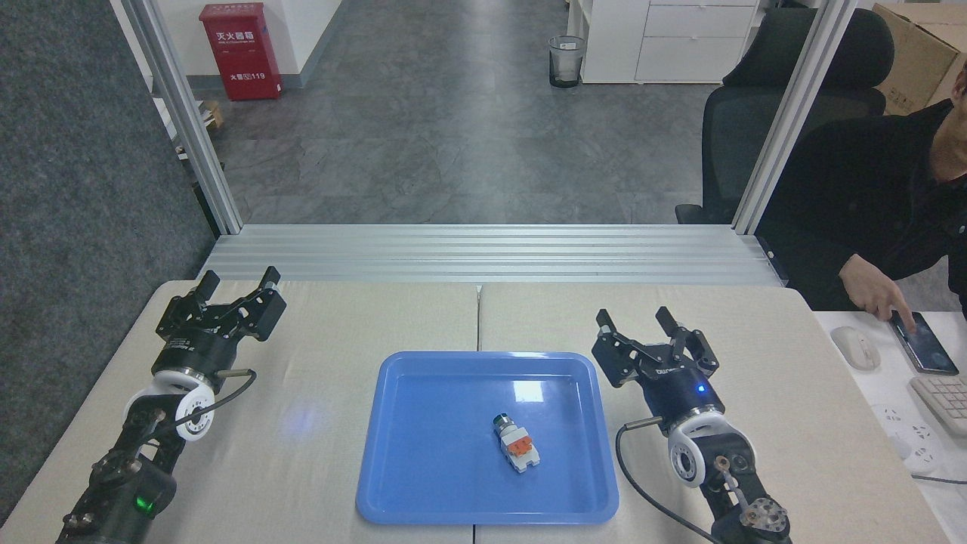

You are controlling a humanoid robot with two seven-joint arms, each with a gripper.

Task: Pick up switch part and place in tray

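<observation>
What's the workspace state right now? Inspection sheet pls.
Surface: beige table, seam down the middle.
Job's things: switch part lies inside the blue tray, free of any gripper.
Clutter: nothing seen on the beige table.
Grippers: left gripper open, empty; right gripper open, empty, right of the tray.
Cables: black cable loops by the right wrist.
Surroundings: person at a side desk touching a phone; red cabinet.
</observation>
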